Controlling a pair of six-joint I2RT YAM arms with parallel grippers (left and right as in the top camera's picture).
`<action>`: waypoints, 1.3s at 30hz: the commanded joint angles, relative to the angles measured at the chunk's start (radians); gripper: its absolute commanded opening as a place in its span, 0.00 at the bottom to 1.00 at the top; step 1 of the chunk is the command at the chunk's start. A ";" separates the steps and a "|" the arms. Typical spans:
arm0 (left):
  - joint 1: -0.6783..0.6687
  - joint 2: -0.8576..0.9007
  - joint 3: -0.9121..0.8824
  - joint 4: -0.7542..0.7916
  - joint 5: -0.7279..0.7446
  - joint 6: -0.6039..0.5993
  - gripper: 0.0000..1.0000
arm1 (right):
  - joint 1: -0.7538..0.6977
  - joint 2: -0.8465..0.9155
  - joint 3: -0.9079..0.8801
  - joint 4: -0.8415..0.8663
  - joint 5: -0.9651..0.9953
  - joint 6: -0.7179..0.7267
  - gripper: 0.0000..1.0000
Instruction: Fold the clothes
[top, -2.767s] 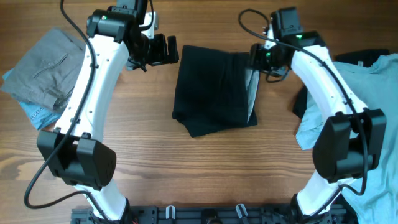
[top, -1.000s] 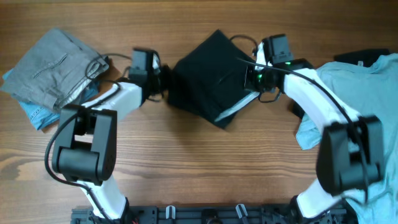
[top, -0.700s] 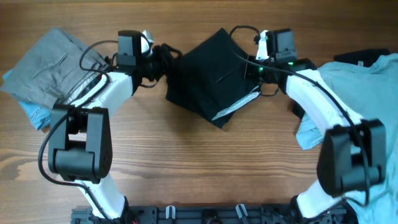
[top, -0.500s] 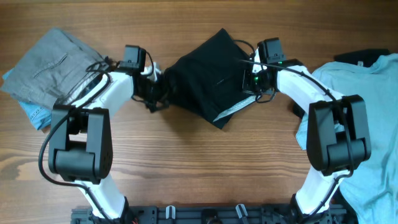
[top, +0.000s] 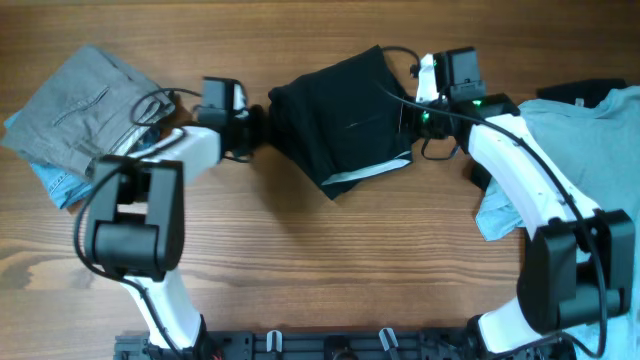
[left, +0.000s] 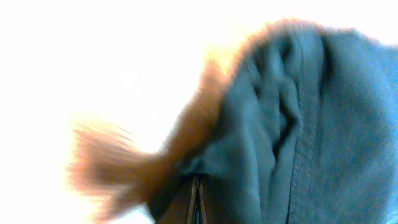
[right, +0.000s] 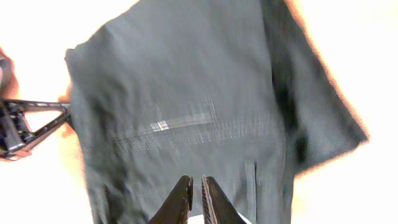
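The bare wooden table (top: 330, 270) fills the near side, in front of the plain black cloth garment (top: 345, 125), which lies folded at the far middle. A pale blue cotton T-shirt (top: 600, 130) sprawls to the right of the black garment, reaching down to the near edge. A scrap of dark cloth (top: 575, 92) shows at the T-shirt's far side. Well to the left of the black garment sit crumpled grey trousers (top: 85, 100), with a blue denim piece (top: 60, 182) peeking out from under their near edge.

A strip of pale inner lining (top: 365, 172) shows along the black garment's near right edge. The left claw (top: 258, 125) sits at the garment's left corner. In its wrist view its tips (left: 196, 199) are pressed nearly together, and the cloth (left: 311, 124) bunches into them, so it grips the fabric, though the picture is blurred. The right claw (top: 408, 118) is at the garment's right edge. In its own view the fingers (right: 194, 182) are narrow, almost touching, pinched on the dark cloth (right: 186, 81), which spreads flat beyond them with a stitched seam across it.
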 joint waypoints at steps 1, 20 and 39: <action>0.148 0.010 0.125 -0.052 0.179 -0.005 0.09 | 0.003 0.029 -0.002 0.068 -0.005 0.001 0.11; -0.129 0.034 0.063 -0.302 0.158 -0.042 1.00 | -0.003 0.287 -0.002 -0.006 0.145 0.087 0.11; -0.155 0.227 0.065 -0.070 0.366 -0.165 0.04 | -0.055 0.184 -0.002 -0.027 0.111 0.072 0.06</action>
